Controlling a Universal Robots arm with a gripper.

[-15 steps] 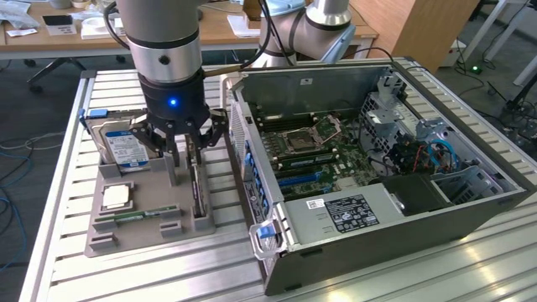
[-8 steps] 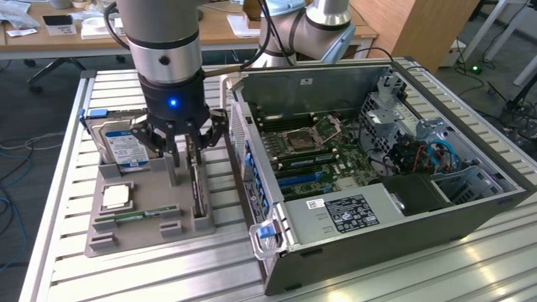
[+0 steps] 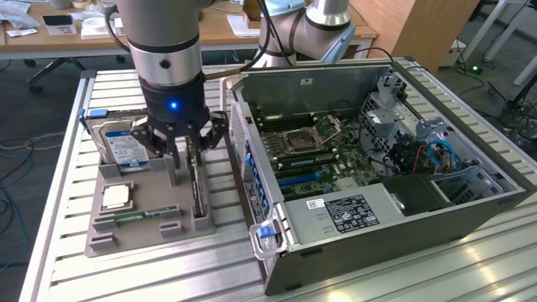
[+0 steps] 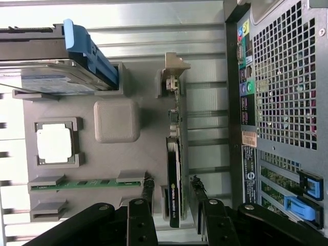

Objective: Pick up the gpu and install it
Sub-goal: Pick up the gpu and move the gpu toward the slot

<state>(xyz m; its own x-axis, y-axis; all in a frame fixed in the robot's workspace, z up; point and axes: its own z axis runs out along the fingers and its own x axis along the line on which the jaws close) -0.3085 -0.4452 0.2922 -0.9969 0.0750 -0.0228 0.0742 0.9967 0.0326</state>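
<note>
Slotted aluminium tabletop (image 3: 67, 189) in an office room is what I'm working over. On it the gpu (image 3: 198, 192), a thin dark circuit card with a silvery metal bracket at one end, stands on its long edge in a slot of the grey plastic parts holder (image 3: 134, 238), along the side nearest the computer. I judge it is stood upright to leave both flat faces free for a pinch. My black-fingered gripper (image 3: 186, 160) hangs straight above the card, jaws open. A finger sits on each side toward the end away from the bracket, and the wrist view shows a small gap on both sides, so nothing is gripped.

Beside the card lie a slim green memory stick (image 3: 138, 216) and a square silver processor (image 3: 116, 196), each in its own recess. A boxy hard drive with a blue-white label (image 3: 126, 148) stands behind them. Just beside the holder, the grey tower case (image 3: 310, 85) lies open on its side, green motherboard (image 3: 310, 151) facing up, presumably so cards can go in from above.
</note>
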